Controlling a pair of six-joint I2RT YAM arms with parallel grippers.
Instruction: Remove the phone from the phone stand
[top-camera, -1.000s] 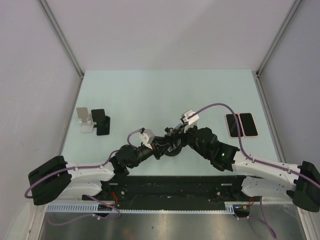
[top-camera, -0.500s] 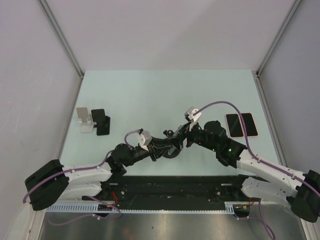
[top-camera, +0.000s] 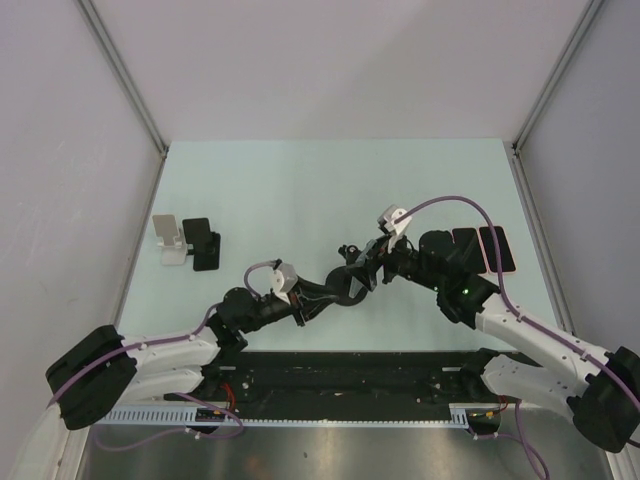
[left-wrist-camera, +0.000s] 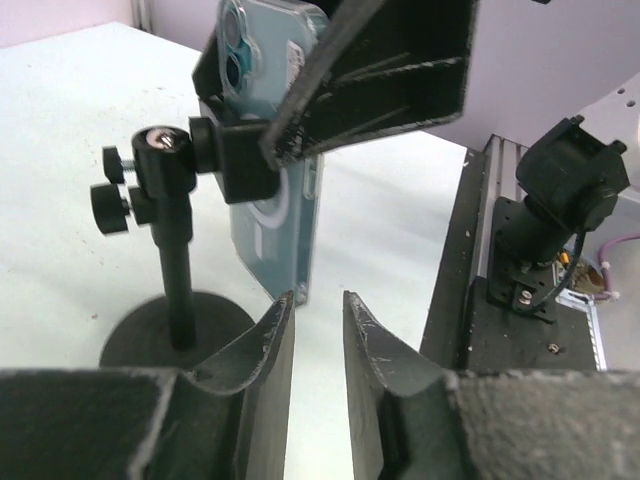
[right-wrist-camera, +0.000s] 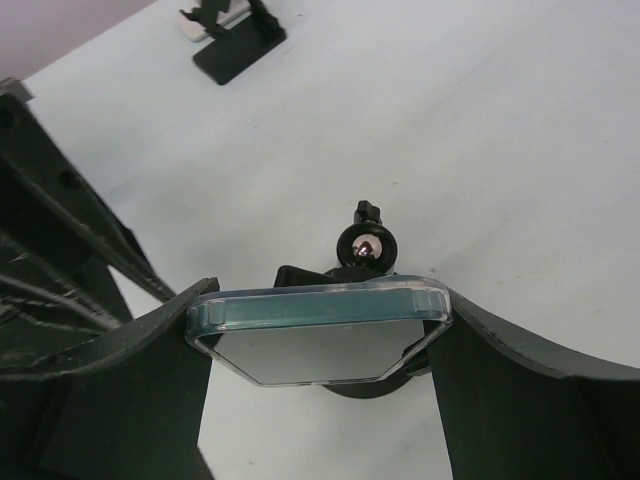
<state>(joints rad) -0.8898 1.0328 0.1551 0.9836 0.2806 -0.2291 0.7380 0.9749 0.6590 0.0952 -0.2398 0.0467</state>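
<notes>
Squarely, phone (right-wrist-camera: 318, 335) inside the right end effector (right-wrist-camera: 322, 300) (phone stand (right-wrist-camera: 366, 245) just behind).

Upright phone (left-wrist-camera: 276, 232) beside stand (left-wrist-camera: 177, 262) (contact unclear)

From above: brightly and evenly lit by soft overhead light, sharp from edge to edge, with only faint, diffuse shadows on the pale mint-green counter (top-camera: 300, 190).

From the left wrist: blurred and dark in the foreground across the black left end effector (left-wrist-camera: 318, 300). Crisper farther out on the light-blue clear-cased phone (left-wrist-camera: 262, 215) and the black round-based phone stand (left-wrist-camera: 177, 270). Tiny glint on the stand's top screw, soft shadow around its base, near-white bloom on the counter behind.

From the right wrist: underexposed on the black right end effector (right-wrist-camera: 318, 315), with little surface detail. Bright glare along the phone's upper edge, small highlight on the stand's knob, mild softness toward the far corners.
</notes>
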